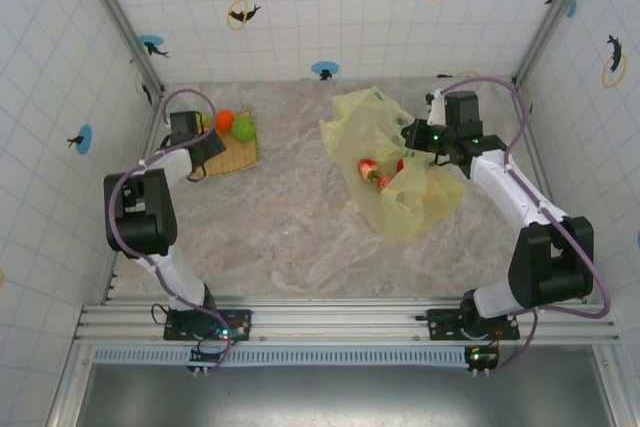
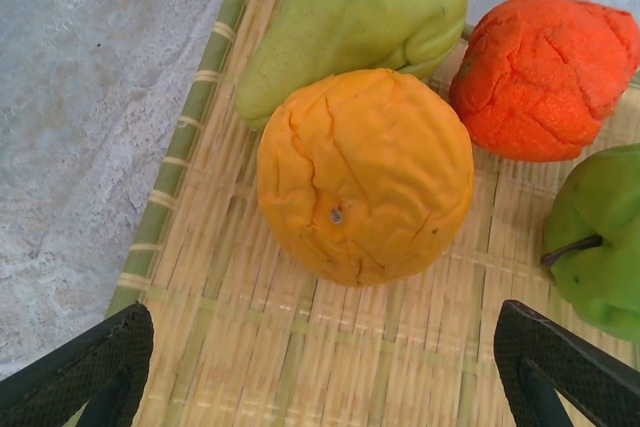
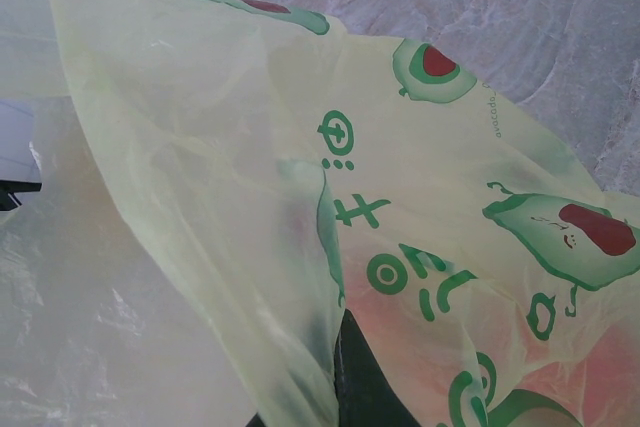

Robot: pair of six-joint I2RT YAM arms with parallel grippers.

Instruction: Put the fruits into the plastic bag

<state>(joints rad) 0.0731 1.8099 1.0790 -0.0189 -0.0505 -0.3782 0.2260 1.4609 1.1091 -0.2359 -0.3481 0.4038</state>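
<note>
my left gripper (image 2: pixel 320 392) hangs wide open over the woven mat (image 2: pixel 240 347) at the far left of the counter (image 1: pixel 290 237). an orange fruit (image 2: pixel 365 175) sits just ahead of the spread jaws, untouched, and a red-orange fruit (image 2: pixel 545 77), a green apple (image 2: pixel 605 237) and a yellow-green fruit (image 2: pixel 350 17) crowd close around it on the mat. my right gripper (image 1: pixel 425 137) is pinched closed on the upper edge of the plastic bag (image 1: pixel 390 162), which lies rumpled on the counter's right half, well apart from the mat, with reddish fruits (image 1: pixel 372 171) showing through its film.
</note>
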